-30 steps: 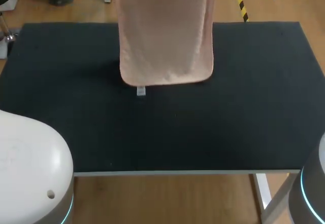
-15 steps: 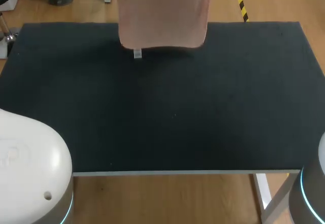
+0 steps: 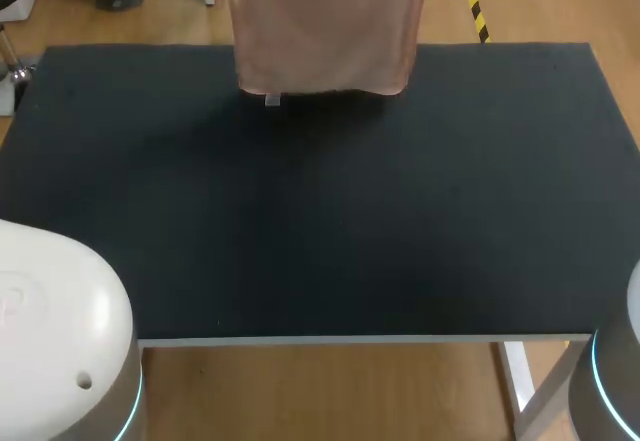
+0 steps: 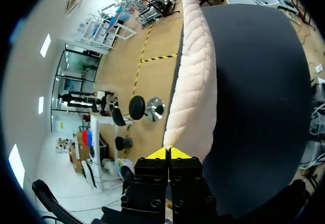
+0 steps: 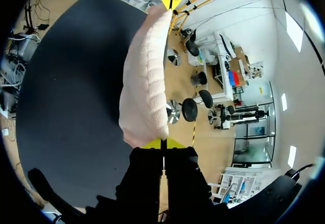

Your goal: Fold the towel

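So, left gripper (image 4: 168, 153) clamped on one top corner of towel (image 3: 325, 31), right gripper (image 5: 163, 144) clamped on the other, both raised over table (image 3: 320, 221) far edge, towel hanging between.

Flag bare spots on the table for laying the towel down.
The table is bare from its near edge to the towel hem, and on both sides. Crowded only at the far middle, where left gripper and right gripper hold the towel up.
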`<action>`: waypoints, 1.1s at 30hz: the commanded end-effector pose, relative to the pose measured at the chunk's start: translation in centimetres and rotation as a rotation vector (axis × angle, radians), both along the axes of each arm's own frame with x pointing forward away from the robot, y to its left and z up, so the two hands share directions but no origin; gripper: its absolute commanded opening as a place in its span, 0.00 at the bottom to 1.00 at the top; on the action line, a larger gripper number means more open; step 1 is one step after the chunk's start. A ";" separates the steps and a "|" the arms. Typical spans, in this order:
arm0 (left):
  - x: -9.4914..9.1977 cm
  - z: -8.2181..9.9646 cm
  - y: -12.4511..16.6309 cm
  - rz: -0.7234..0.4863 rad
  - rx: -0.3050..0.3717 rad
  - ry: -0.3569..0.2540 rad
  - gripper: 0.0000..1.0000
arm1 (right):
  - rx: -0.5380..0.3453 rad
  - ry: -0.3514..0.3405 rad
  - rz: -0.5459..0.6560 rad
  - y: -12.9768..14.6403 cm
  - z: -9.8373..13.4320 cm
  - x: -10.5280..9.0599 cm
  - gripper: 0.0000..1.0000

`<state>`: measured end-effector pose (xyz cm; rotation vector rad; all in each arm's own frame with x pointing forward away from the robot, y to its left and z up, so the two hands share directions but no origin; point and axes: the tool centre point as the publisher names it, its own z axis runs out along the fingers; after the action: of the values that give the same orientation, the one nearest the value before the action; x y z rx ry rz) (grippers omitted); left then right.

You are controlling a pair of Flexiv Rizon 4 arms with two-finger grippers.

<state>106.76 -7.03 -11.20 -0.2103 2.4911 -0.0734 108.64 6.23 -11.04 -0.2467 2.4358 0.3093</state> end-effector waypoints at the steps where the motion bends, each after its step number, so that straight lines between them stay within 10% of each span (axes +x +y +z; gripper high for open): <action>1: -4.2 -1.4 0.7 0.004 -0.018 0.004 0.00 | -0.001 0.016 0.011 -0.9 -1.2 -2.9 0.00; 12: -9.6 -5.7 0.1 0.025 -0.061 0.133 0.00 | 0.003 0.140 0.052 -0.5 -5.3 -8.2 0.00; 33: -7.6 -19.6 -1.0 0.012 -0.038 0.502 0.00 | -0.078 0.464 -0.031 0.1 -19.4 -9.2 0.00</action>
<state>97.08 -7.37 -27.86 -0.2834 2.9003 -0.0679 97.57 5.42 -28.42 -0.1865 2.8713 0.2918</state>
